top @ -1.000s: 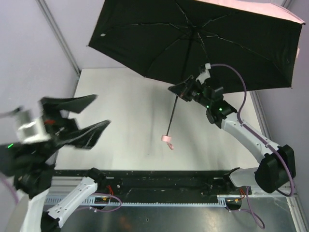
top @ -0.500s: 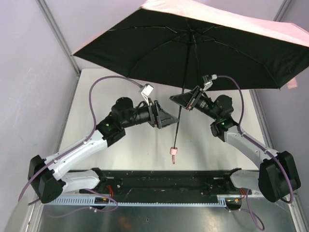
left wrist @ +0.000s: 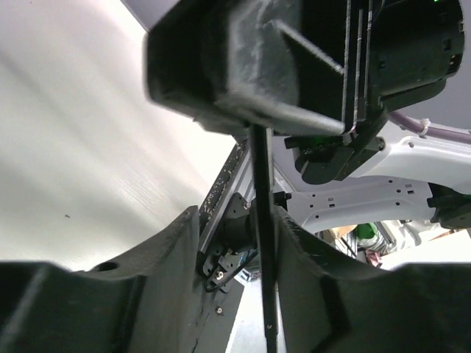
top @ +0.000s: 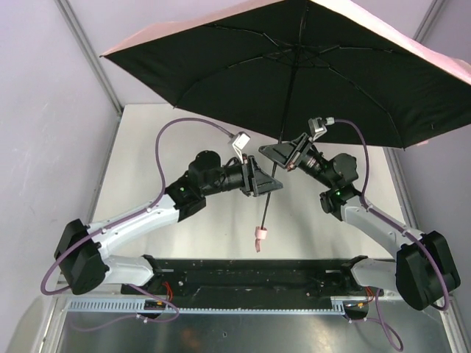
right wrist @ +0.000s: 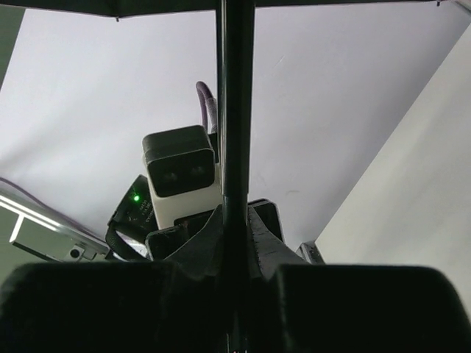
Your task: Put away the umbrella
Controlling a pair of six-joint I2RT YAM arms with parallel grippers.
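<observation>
Newly arrived left jaws straddling umbrella (top: 294, 66) shaft, right jaws clamping it

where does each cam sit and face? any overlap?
Top external: above, behind the bases, facing down on table; both arms, left gripper, right gripper, open umbrella.
Left wrist: on left arm, facing past own fingers toward the right arm.
Right wrist: on right arm, facing past own fingers toward the left wrist camera.
Shared: all three show the black shaft.
</observation>
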